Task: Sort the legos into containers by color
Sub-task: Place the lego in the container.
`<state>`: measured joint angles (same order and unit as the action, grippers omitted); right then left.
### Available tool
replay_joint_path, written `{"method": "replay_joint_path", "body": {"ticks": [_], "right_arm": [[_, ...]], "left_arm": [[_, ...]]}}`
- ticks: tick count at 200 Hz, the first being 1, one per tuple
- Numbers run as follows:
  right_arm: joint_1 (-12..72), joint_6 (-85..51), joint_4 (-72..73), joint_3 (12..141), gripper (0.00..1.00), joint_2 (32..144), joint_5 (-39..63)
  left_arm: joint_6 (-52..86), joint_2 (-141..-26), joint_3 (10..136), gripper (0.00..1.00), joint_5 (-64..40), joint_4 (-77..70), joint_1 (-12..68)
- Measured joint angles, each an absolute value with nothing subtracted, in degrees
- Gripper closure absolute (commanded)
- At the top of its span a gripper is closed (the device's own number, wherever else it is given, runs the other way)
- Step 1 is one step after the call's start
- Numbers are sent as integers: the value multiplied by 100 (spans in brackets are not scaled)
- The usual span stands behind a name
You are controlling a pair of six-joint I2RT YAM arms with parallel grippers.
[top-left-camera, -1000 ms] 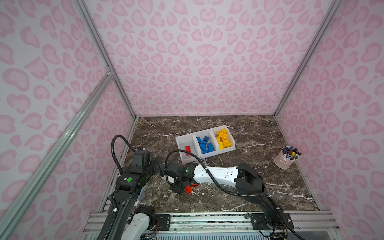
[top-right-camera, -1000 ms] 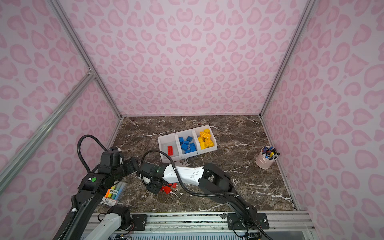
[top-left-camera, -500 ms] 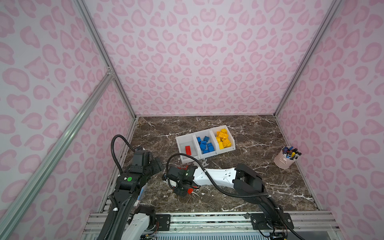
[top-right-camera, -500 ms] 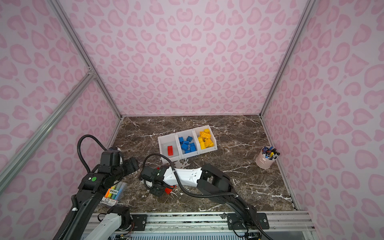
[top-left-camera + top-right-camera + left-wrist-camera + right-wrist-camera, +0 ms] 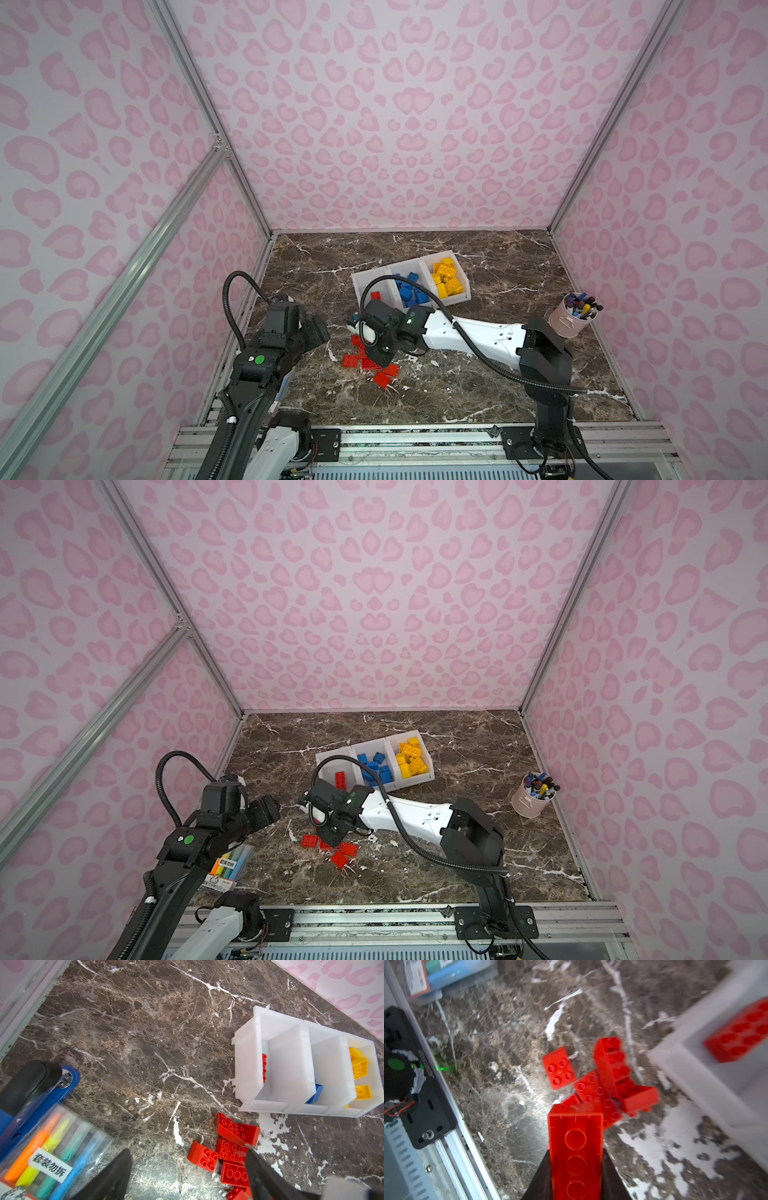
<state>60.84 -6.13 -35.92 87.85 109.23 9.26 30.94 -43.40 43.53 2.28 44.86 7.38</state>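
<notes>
Red lego (image 5: 575, 1132) sits clamped in the right tool (image 5: 576, 1156).

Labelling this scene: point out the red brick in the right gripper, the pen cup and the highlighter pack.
held red brick (image 5: 576, 1147), right wrist view, hollow underside.
pen cup (image 5: 565, 324), in a top view, outer wall.
highlighter pack (image 5: 51, 1164), left wrist view, white label.
</notes>
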Motion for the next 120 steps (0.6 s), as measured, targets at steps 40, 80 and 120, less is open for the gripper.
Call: {"method": "replay_joint_path", "body": {"ticks": [40, 80, 120], "right_arm": [[5070, -840, -3616, 9415, 73, 11238, 764], [4692, -1199, -3966, 11006, 73, 12532, 338], [4665, -1686, -4473, 12394, 62, 13552, -108]], "left_arm": [[3083, -4324, 4189, 18, -117, 4390, 735], [3083, -4211, 4104, 18, -346, 4318, 751], [3083, -4036, 3994, 18, -471, 4320, 768]]}}
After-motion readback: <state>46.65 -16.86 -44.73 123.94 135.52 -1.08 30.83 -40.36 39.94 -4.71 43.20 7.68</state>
